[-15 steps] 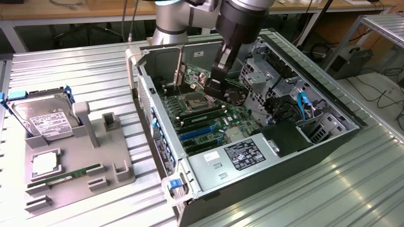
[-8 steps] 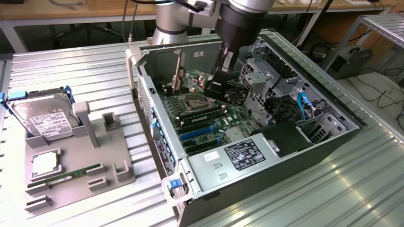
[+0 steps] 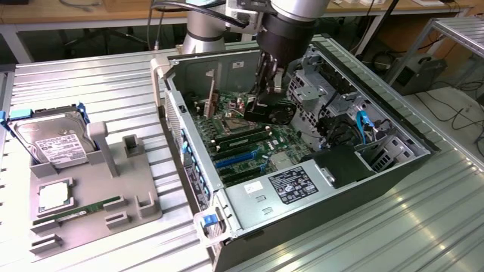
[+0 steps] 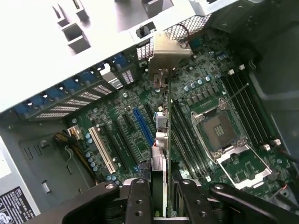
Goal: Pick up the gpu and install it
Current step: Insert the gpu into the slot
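The gripper (image 4: 161, 203) pinched the gpu (image 4: 161, 140) on edge above the motherboard (image 4: 117, 140) inside the case. Pressed down off its slot, or with the bracket (image 4: 167, 51) snagged on the rear wall, the card could jam or flex. Its long axis ran from the claw toward that wall, bracket end leading.

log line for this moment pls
gripper shut on graphics card | card on edge over motherboard slots, inside computer case | seating: cannot tell
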